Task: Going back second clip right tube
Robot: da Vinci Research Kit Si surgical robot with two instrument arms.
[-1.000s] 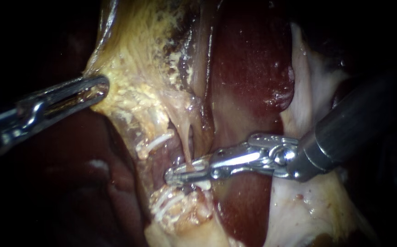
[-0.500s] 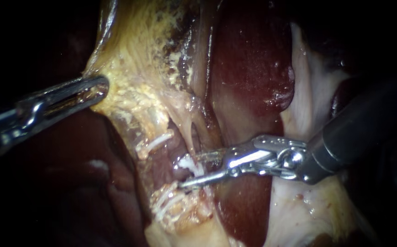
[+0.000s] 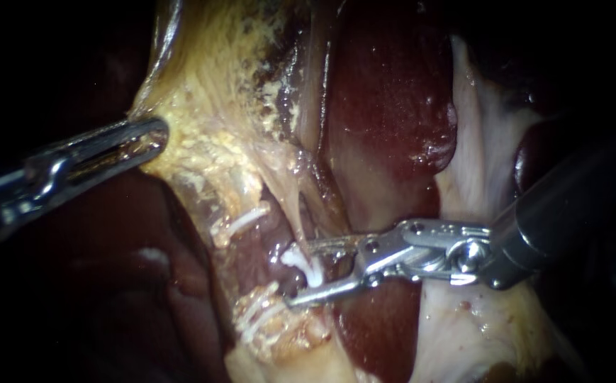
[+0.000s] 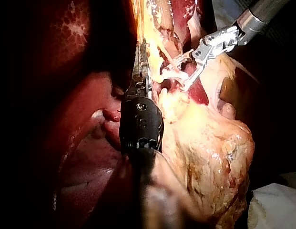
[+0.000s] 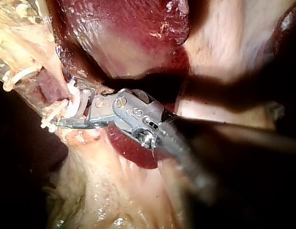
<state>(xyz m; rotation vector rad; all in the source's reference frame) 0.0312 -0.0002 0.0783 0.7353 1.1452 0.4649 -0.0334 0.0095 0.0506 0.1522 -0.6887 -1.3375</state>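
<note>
**White clip (image 3: 299,259) on the right tube (image 3: 288,213), with an open tool around it**

The clip is small and white. It is pinched across the thin, pale right tube, low down, close to where the tube runs into lumpy yellow tissue (image 3: 201,106).

The right tool (image 3: 299,274) comes in from the right side. Its two jaws are wide apart, one above the clip and one below it. The clip and the tube lie in the gap, and the jaws squeeze nothing. The lower jaw passes just beside the clip's end, but I cannot tell if they touch.

An other clip (image 3: 240,220) sits to the left of the tube, and a bunch of clips (image 3: 258,319) lies lower down. The dark red liver (image 3: 385,99) is behind the tube.

The left tool (image 3: 153,136) is well apart from all this, far to the left. Its jaws are together, clamped on the edge of the yellow tissue, which is pulled to a point there.

The right wrist view shows the clip (image 5: 73,95) from the side. It curls like a hook around the tube between the open jaws.

The left wrist view shows the left tool (image 4: 140,64) lying along a strip of yellow tissue, with the right tool (image 4: 181,72) ahead of it. Only this view shows a white cloth (image 4: 276,207), past the big yellow lump.
</note>
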